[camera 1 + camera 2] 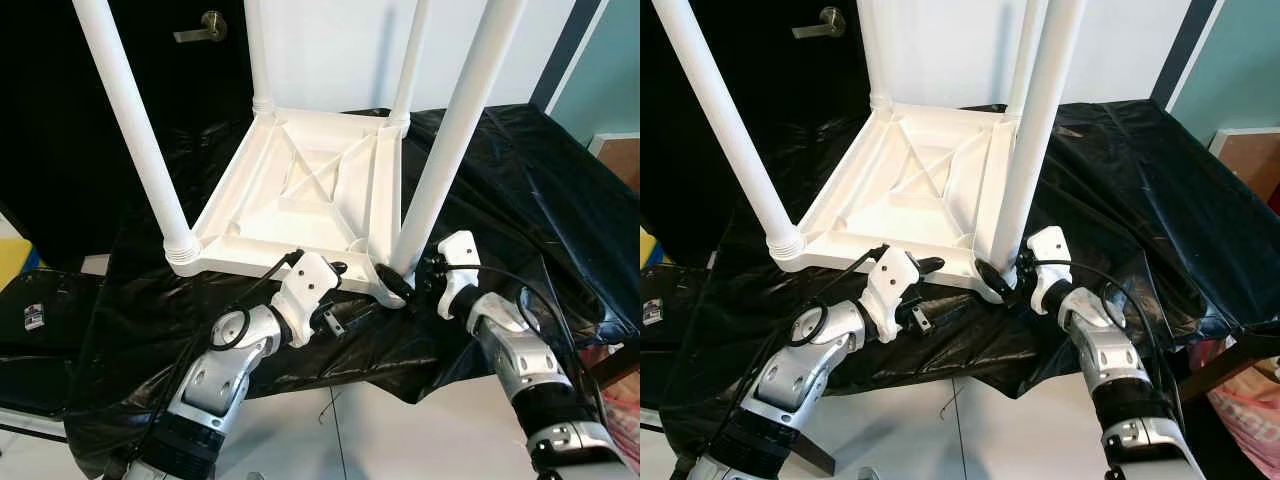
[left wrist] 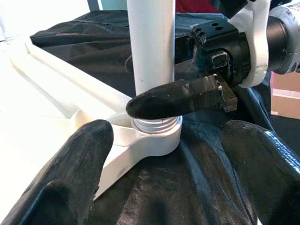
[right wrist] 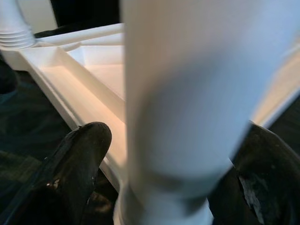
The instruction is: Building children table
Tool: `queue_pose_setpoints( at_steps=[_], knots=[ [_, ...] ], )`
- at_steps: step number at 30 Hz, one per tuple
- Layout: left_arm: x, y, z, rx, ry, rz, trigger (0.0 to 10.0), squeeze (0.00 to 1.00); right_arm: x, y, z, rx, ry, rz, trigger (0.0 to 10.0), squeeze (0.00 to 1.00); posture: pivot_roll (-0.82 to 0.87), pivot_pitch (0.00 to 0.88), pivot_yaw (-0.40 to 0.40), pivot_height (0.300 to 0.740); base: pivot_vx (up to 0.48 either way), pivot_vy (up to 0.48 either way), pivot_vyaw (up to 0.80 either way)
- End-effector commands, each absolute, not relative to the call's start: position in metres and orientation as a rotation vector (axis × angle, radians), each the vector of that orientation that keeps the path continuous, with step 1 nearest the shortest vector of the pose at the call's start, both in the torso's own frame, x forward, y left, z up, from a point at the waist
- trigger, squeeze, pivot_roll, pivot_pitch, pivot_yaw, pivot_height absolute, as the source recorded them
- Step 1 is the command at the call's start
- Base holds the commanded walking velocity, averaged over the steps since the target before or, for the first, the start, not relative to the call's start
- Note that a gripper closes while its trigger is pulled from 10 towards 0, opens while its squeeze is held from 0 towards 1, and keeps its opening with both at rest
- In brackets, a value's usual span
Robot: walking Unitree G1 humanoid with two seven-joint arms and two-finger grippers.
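Kids' table upside down on the black-covered desk, legs up.

My right tool is open round the near-right leg at its socket; my left tool sits open just beside that corner of the white tabletop.

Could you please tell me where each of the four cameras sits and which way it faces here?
Left eye view: on the head, facing down at the upturned white plastic table on black sheeting; both silver arms show.
Right eye view: same, shifted sideways.
Left wrist view: along the left gripper toward the near right white leg; right gripper shows.
Right wrist view: right gripper around that leg.
All share that leg.
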State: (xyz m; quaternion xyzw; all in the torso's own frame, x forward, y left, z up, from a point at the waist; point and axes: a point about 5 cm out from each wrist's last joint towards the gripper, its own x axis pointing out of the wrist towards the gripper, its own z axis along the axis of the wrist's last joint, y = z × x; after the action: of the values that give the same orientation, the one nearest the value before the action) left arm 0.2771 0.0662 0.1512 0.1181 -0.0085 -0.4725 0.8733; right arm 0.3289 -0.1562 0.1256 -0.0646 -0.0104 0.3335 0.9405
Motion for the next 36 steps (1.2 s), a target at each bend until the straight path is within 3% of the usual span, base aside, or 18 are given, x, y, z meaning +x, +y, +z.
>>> queue_pose_setpoints(
  at_steps=[1,5,6,21,22,33,36],
  knots=[
    [0.277,0.065,0.155,0.26,-0.021,-1.008,10.0,0.0,0.337,-0.156,0.124,-0.171,0.014,0.72,10.0,0.0,0.01,0.029,-0.013,0.74,0.0,0.0,0.0],
    [0.278,0.065,0.155,0.262,-0.021,-1.009,10.0,0.0,0.34,-0.155,0.125,-0.175,0.021,0.735,10.0,0.0,0.01,0.03,-0.013,0.74,0.0,0.0,0.0],
    [0.281,0.067,0.159,0.268,-0.029,-0.998,10.0,0.0,0.346,-0.152,0.127,-0.179,0.034,0.76,0.0,0.0,0.02,0.047,-0.018,0.74,0.0,0.0,0.0],
    [0.284,0.073,0.163,0.279,-0.028,-0.98,10.0,0.0,0.347,-0.154,0.117,-0.152,0.07,0.777,0.0,0.0,0.02,0.088,-0.012,0.74,0.0,0.0,0.0],
    [0.284,0.073,0.163,0.279,-0.026,-0.981,10.0,0.0,0.347,-0.154,0.117,-0.142,0.064,0.76,10.0,0.0,0.02,0.095,-0.01,0.74,0.0,0.0,0.0],
    [0.286,0.072,0.164,0.282,-0.027,-0.988,10.0,0.0,0.344,-0.144,0.111,-0.093,0.033,0.528,10.0,0.0,0.01,0.092,-0.008,0.74,0.0,0.0,0.0],
    [0.287,0.074,0.166,0.284,-0.03,-0.983,10.0,0.0,0.343,-0.139,0.108,-0.057,0.033,0.382,10.0,0.0,0.02,0.087,-0.006,0.74,0.0,0.0,0.0]
  ],
)
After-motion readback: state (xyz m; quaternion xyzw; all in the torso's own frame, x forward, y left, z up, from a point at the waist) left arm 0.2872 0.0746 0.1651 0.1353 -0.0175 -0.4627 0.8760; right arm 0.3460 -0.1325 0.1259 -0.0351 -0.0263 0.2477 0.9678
